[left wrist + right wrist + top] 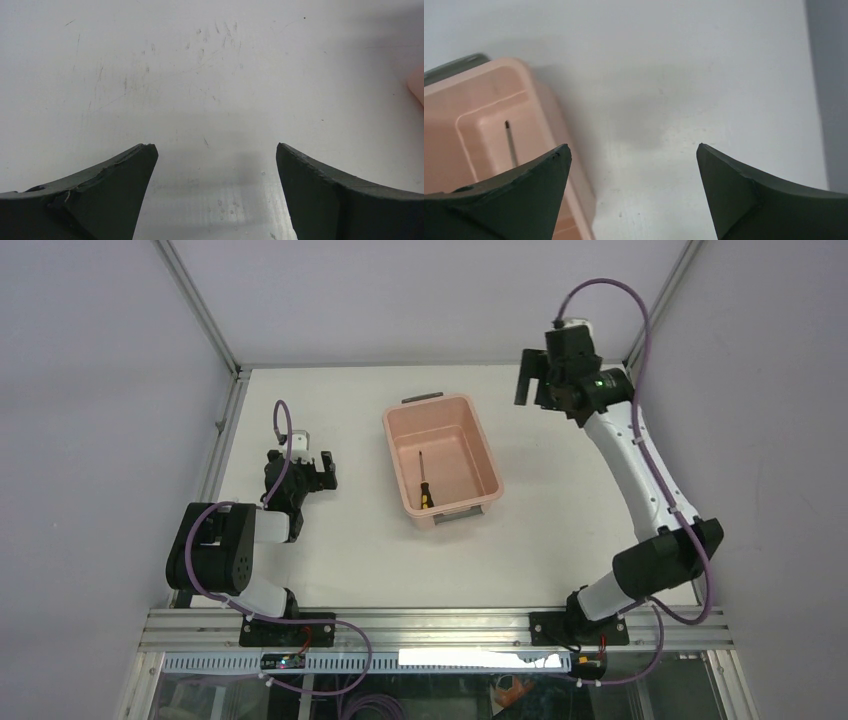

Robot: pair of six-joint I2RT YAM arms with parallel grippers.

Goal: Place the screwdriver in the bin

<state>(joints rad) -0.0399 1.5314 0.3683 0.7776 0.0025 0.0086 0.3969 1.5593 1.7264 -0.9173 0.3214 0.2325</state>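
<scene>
The screwdriver (425, 486) lies flat on the floor of the salmon-pink bin (404, 468), black-and-yellow handle toward the near end, thin shaft pointing away. In the right wrist view only its shaft (511, 142) shows inside the bin (469, 95). My right gripper (533, 380) hangs open and empty, raised to the right of the bin's far end; its jaws (633, 150) frame bare table. My left gripper (313, 468) rests open and empty low over the table, left of the bin, with nothing between its jaws (216, 147).
Dark grey handles (423, 398) cap the bin's short ends. Aluminium frame rails (222, 430) border the white table on the left and at the back. A pink sliver of the bin (417, 86) shows at the right edge of the left wrist view.
</scene>
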